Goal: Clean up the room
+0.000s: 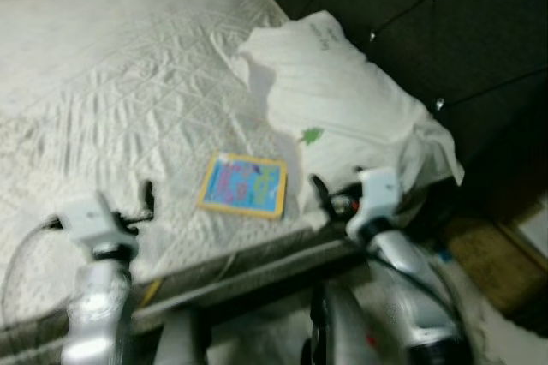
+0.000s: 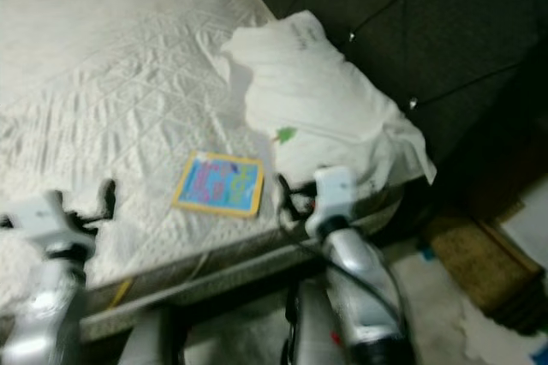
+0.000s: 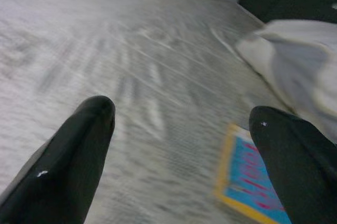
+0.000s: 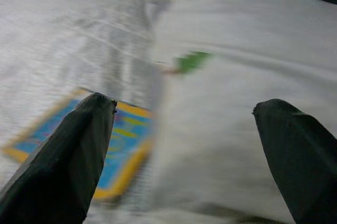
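Book [image 1: 243,185] flat on mattress [image 1: 111,82] beside pillow [image 1: 342,108], left hand [image 3: 181,145] and right hand [image 4: 184,145] both spread.

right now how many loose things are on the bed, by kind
book: 1
pillow: 1
total: 2, both lying on the mattress

No writing can be read. The book [image 1: 243,185] lying on the mattress [image 1: 111,91] has a blue cover with a yellow border and pink, yellow marks that may be lettering, too blurred to make out. The white pillow [image 1: 338,99] carries a faint dark scribble near its top edge and a small green mark, both illegible.
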